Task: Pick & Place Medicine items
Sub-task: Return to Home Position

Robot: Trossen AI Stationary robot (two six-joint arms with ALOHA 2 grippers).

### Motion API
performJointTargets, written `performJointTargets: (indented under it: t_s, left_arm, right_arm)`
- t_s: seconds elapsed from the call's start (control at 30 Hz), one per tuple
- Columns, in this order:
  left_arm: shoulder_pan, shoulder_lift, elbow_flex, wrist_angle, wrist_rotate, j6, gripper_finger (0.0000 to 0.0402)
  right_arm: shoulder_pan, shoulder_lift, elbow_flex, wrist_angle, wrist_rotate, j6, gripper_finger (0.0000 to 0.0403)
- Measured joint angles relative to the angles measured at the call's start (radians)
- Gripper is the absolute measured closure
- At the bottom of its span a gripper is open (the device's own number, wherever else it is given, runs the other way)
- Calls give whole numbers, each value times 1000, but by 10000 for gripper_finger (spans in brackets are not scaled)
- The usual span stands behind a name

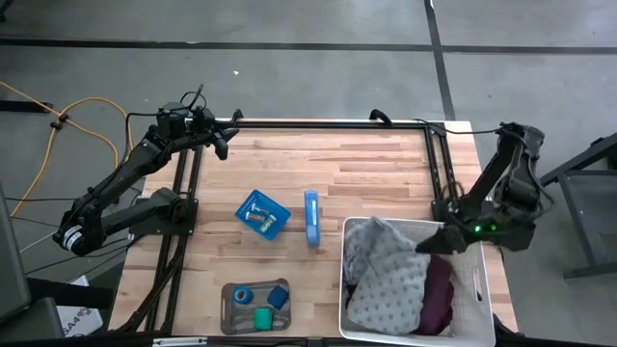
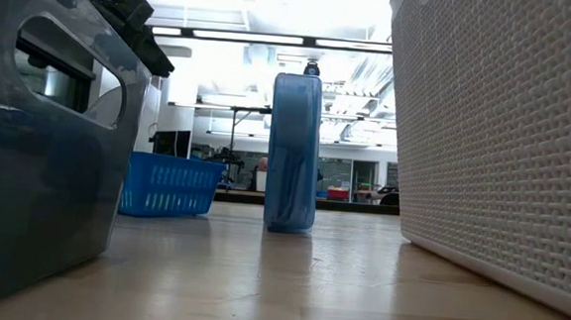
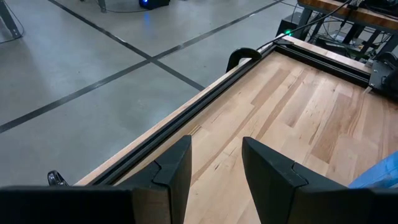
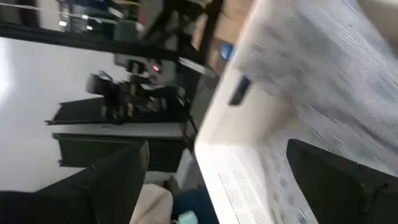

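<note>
The medicine items lie in two containers. A grey tray (image 1: 229, 310) near the front edge holds a blue roll (image 1: 243, 294), a green roll (image 1: 263, 315) and a small blue block (image 1: 279, 296). A blue basket (image 1: 262, 214) at mid-table holds small pale pieces (image 1: 256, 214). My left gripper (image 1: 224, 135) hangs open over the table's far left corner, nothing between its fingers (image 3: 177, 168). My right gripper (image 1: 429, 243) stands open above the right side of a white basket (image 1: 482, 289), touching nothing; its wrist view is blurred.
A flat blue piece (image 1: 311, 218) stands on edge between the blue basket and the white basket, which holds grey and dark red cloth (image 1: 395, 280). A black frame (image 1: 328, 125) runs along the far and side edges. Bare wood lies across the far half.
</note>
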Motion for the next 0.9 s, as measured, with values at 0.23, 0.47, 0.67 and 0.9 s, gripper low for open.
performJointTargets:
  t_s: [0.23,0.47,0.67,0.9]
  left_arm:
    - [0,0,0,0,0,0,266]
    - [0,0,0,0,0,0,266]
    - [0,0,0,0,0,0,266]
    - [0,0,0,0,0,0,266]
  right_arm:
    - [0,-21,0,15,57,-122,33]
    - [-66,-11,0,13,47,-178,33]
    - [-131,-8,0,32,-31,-262,34]
    - [-305,-6,0,96,-100,-464,34]
